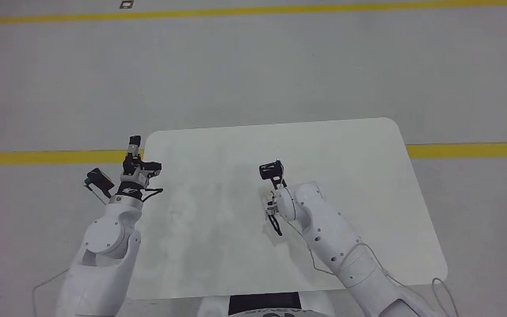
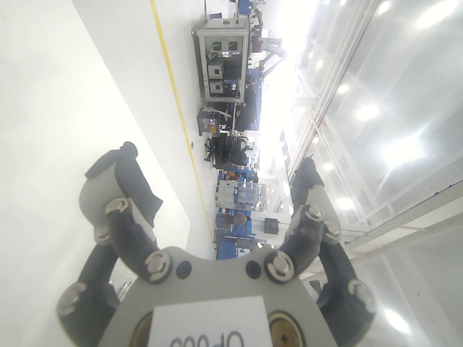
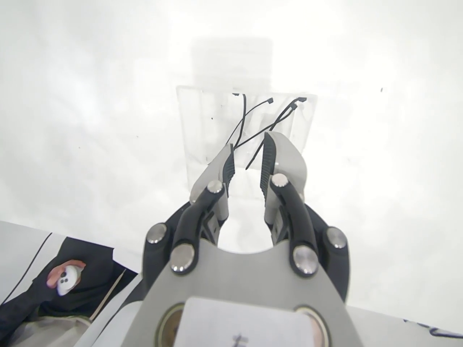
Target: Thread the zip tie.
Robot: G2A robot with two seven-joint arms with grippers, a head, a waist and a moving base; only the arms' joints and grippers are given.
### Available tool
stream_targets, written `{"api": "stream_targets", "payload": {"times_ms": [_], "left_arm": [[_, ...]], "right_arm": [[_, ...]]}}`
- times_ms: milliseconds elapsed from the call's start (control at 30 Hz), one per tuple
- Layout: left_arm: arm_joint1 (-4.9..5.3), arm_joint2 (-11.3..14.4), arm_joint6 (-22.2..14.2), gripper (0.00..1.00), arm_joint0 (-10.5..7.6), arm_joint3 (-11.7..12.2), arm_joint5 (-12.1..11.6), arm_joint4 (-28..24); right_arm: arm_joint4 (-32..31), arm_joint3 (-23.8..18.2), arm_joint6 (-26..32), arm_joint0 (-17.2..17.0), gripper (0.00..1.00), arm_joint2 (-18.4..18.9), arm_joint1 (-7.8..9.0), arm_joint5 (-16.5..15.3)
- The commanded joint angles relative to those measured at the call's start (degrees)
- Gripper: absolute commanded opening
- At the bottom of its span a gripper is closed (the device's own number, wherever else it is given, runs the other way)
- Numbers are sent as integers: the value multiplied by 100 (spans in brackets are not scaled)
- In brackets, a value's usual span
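Top view: the white tabletop [image 1: 356, 158] takes up the centre of the frame. The left end effector [image 1: 135, 153] sits at its left edge, and the right arm [image 1: 317, 230] ends near mid-frame.

Left wrist view: the left end effector [image 2: 217, 160] has its fingers spread wide, with nothing between them.

Right wrist view: the right end effector [image 3: 249, 144] hangs over a clear tray [image 3: 188, 128] on the tabletop, fingers parted and gripping nothing. Several black zip ties [image 3: 286, 111] lie crossed in the tray.

Left claw [image 2: 217, 158] wide — right claw [image 3: 249, 146] parted.
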Motion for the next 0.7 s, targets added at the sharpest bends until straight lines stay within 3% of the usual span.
{"api": "stream_targets", "payload": {"times_ms": [0, 667], "left_arm": [[0, 0, 0, 100, 0, 0, 0, 0], [0, 0, 0, 100, 0, 0, 0, 0]], "right_arm": [[-9, 39, -2, 1, 21, 18, -33, 0], [-426, 409, 61, 40, 18, 114, -316, 0]]}}
